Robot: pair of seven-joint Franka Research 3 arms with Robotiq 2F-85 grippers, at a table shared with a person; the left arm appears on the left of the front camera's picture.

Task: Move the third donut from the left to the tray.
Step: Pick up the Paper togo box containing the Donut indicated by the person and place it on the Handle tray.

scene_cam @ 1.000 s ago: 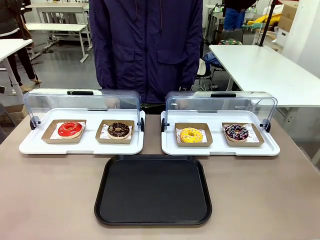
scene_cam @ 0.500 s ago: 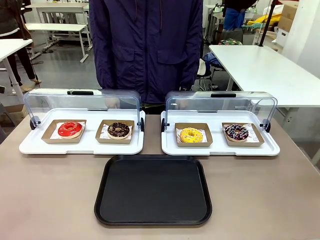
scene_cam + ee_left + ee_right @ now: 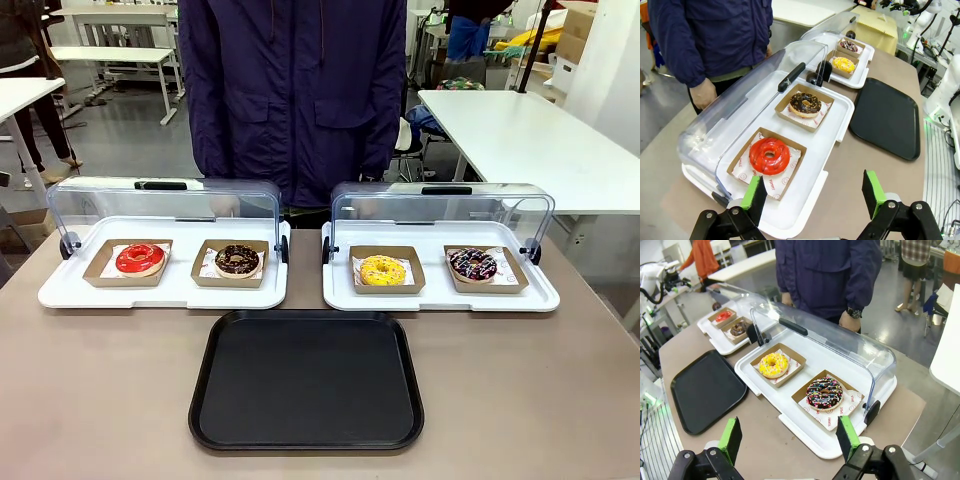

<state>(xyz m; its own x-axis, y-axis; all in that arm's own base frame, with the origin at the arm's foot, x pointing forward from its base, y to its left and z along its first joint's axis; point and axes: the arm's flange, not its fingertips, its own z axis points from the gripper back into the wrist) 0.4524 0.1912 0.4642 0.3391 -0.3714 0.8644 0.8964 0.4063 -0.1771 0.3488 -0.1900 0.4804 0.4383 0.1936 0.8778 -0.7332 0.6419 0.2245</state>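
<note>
We can reach the yellow donut (image 3: 382,270) from the near side, over the black tray (image 3: 305,380); its clear lid (image 3: 440,205) stands raised behind it.

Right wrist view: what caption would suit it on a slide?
Open right gripper faces a white lidded tray holding a yellow-iced donut and a sprinkled chocolate donut, black tray alongside.

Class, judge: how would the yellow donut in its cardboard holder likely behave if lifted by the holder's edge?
The holder looks thin and shallow, so it would probably flex when pinched. The yellow donut lies on paper, so it might slide if tilted. Its icing would likely smear.
</note>
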